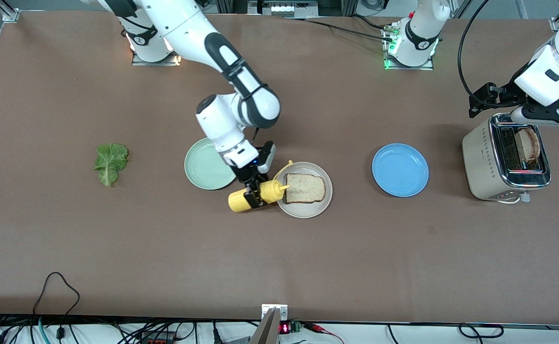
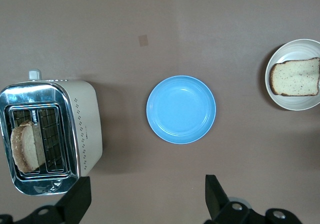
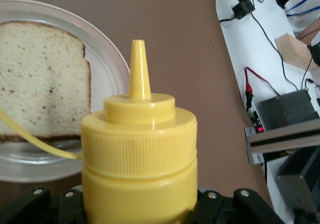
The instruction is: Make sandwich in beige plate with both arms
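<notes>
Beige plate (image 1: 304, 210): round, off-white, raised rim, flat on the brown surface (image 1: 279, 258) near its middle. One bread slice (image 1: 305, 188) lies flat in it, squarish, pale speckled crumb, darker crust, covering most of the plate floor. Second bread slice (image 1: 529, 144) stands upright in a toaster slot at the left arm's end. Lettuce leaf (image 1: 111, 163), crinkly green, lies flat toward the right arm's end, well apart from the plate.
</notes>
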### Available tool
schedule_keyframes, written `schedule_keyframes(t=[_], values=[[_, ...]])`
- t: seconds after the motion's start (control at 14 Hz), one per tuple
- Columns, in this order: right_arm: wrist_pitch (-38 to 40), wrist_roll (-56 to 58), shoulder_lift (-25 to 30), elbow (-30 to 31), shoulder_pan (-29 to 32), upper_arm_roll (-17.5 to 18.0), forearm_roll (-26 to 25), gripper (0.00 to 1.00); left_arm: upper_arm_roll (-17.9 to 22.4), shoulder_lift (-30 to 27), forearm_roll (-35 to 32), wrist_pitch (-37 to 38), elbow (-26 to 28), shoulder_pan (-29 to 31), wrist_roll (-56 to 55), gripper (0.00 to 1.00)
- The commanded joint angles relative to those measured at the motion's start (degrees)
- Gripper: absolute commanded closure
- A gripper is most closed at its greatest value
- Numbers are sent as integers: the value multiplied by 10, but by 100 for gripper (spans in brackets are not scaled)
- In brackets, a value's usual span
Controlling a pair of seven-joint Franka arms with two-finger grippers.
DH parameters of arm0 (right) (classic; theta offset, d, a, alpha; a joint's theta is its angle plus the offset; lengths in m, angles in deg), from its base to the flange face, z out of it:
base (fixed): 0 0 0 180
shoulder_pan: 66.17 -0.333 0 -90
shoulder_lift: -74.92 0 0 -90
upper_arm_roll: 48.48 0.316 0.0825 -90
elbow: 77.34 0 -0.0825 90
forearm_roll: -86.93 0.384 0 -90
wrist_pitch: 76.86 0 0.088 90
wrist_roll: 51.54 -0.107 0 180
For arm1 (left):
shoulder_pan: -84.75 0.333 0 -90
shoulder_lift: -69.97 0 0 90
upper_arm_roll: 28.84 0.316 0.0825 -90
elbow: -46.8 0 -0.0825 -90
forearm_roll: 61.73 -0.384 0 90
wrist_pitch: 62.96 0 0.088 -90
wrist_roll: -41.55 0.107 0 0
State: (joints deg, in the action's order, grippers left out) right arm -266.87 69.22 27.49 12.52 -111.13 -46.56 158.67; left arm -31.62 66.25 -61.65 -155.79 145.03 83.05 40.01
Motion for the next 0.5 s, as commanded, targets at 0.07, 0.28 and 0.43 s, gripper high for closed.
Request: schedule_keyframes(t=[0.07,0.28,0.43], values=[[-90,31,-45,-44,-36,-16,-41,63,6,9,6,14,-19,-4,-2,0],[-121,32,-85,-73,-105,-90,-60,63,7,8,6,15,-19,-2,-2,0],[-121,35,-102,-73,-153,-158,-61,63,6,8,6,15,-19,-1,-1,0]])
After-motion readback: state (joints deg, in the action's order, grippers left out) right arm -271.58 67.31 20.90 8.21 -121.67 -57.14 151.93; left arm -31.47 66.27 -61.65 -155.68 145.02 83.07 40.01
